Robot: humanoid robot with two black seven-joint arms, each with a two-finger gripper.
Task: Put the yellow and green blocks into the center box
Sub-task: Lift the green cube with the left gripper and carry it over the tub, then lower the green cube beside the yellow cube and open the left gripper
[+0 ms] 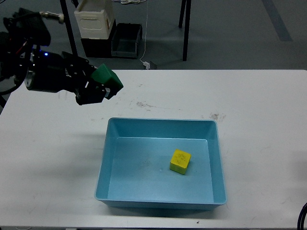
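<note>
My left gripper (102,86) is shut on a green block (106,80) and holds it in the air above the table, just up and left of the blue box (161,163). The box sits at the table's centre. A yellow block (180,161) lies inside it, right of the middle of its floor. My right gripper is out of view.
The white table (249,100) carries only the box. Beyond its far edge stand a black table's legs (69,33), a cream container (94,19) and a dark bin (125,40) on the floor.
</note>
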